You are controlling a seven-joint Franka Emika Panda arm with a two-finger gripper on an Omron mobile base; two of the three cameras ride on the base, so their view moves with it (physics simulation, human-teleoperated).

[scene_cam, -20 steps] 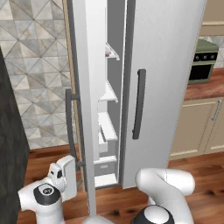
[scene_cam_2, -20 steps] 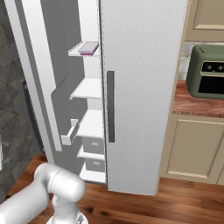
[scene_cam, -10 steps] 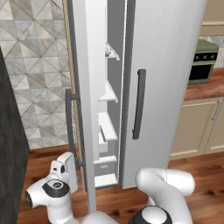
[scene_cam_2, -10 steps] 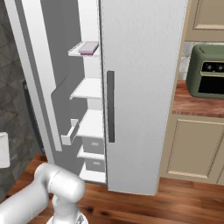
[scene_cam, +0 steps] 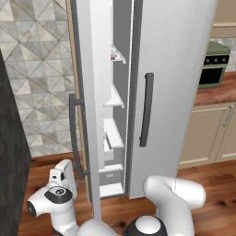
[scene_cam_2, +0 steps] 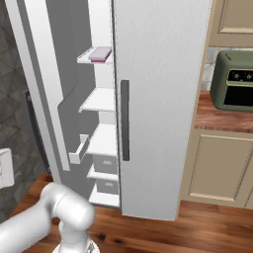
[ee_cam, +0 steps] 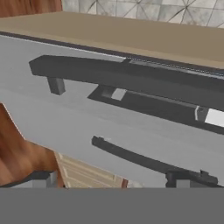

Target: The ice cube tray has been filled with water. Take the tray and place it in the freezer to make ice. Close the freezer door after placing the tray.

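— What do we see of our arm beside the freezer door (scene_cam: 85,115)?
— We see glossy white rounded links, a dark grey joint cap with a small ring marking, and a boxy white hand.
— And our gripper (ee_cam: 118,179)?
— Two small dark finger tips.

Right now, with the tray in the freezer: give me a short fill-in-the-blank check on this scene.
1. The pale lavender ice cube tray lies on the ____ white freezer shelf.
2. The silver-grey freezer door stands ____.
3. The two-finger gripper is ____, holding nothing.
4. The gripper hangs beside the door's dark grey vertical bar ____.

Missing words: top; open; open; handle
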